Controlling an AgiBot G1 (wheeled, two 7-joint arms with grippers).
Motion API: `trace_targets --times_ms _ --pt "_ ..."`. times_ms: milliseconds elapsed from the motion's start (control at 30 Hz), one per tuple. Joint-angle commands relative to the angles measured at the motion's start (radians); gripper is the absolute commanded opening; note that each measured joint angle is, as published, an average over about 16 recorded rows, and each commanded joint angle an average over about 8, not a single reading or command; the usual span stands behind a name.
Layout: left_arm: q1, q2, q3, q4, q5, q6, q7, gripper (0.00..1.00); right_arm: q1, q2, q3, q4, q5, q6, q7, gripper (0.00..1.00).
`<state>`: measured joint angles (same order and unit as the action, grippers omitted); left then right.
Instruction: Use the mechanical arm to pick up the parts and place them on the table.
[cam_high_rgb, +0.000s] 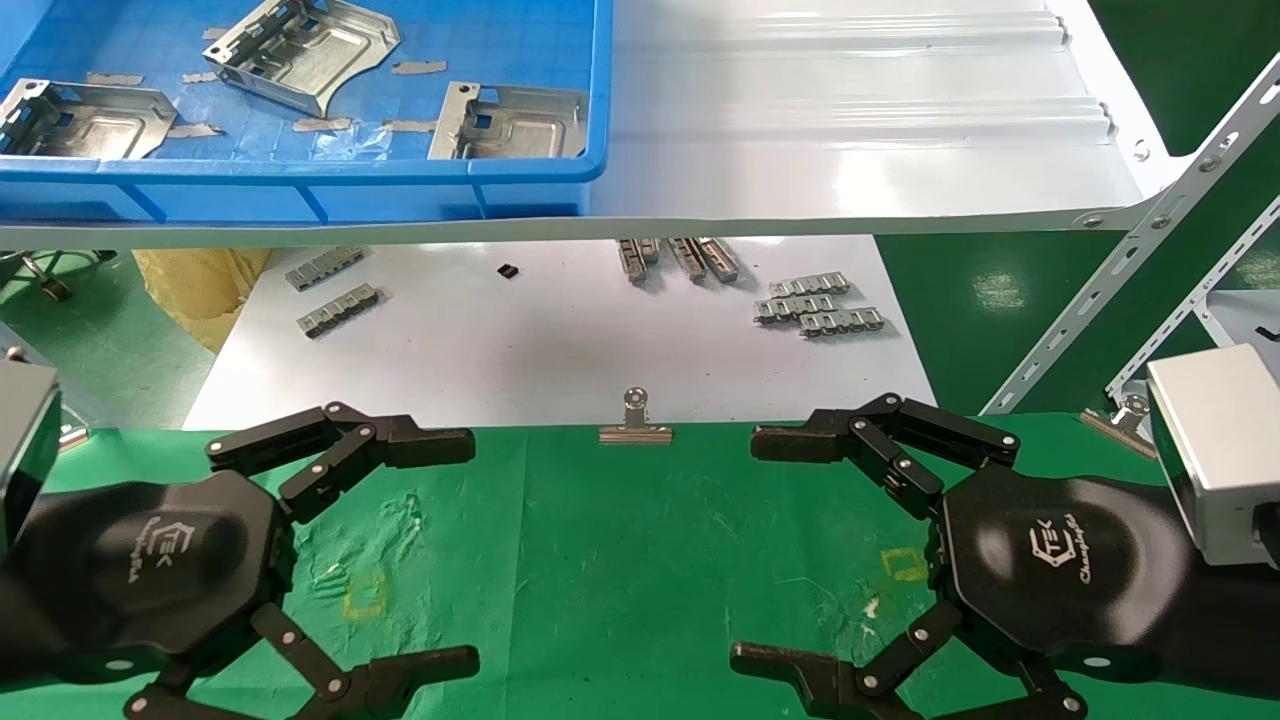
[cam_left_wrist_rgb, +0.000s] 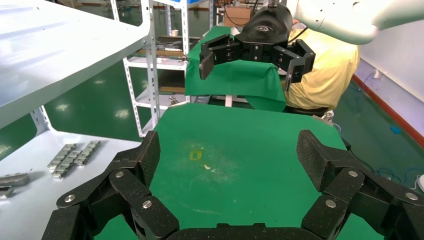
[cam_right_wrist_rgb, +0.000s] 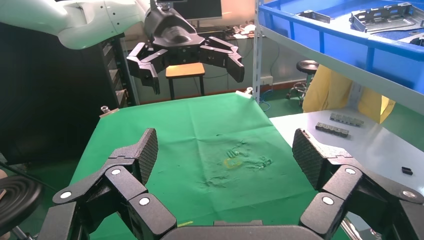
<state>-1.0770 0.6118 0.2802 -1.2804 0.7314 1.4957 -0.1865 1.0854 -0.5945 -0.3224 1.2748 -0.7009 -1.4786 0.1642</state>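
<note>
Three silvery ribbed sheet-metal parts lie in the blue bin on the shelf: one at the left (cam_high_rgb: 85, 118), one tilted in the middle (cam_high_rgb: 305, 48), one at the right (cam_high_rgb: 515, 122). The green cloth table (cam_high_rgb: 620, 560) lies below me, with yellow square outlines. My left gripper (cam_high_rgb: 445, 550) hovers over its left side, open and empty; its fingers (cam_left_wrist_rgb: 147, 157) frame bare cloth. My right gripper (cam_high_rgb: 765, 550) hovers over the right side, open and empty, its fingers (cam_right_wrist_rgb: 310, 155) wide apart. Each wrist view shows the other gripper farther off.
The blue plastic bin (cam_high_rgb: 300, 180) sits on a glossy white shelf sheet (cam_high_rgb: 850, 130). Below it a white surface carries small grey link strips (cam_high_rgb: 820, 305) and a black bit (cam_high_rgb: 508, 270). A silver binder clip (cam_high_rgb: 636, 420) holds the cloth's far edge. A perforated shelf post (cam_high_rgb: 1130, 260) slants at right.
</note>
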Motion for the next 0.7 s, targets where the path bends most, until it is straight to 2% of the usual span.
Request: trace_targets --times_ms 33,700 --pt "0.0 0.0 0.0 0.0 0.0 0.0 0.0 1.0 0.0 0.0 0.0 0.0 0.0 0.0 0.0 1.0" --pt "0.0 0.0 0.0 0.0 0.0 0.0 0.0 1.0 0.0 0.0 0.0 0.0 0.0 0.0 0.0 1.0"
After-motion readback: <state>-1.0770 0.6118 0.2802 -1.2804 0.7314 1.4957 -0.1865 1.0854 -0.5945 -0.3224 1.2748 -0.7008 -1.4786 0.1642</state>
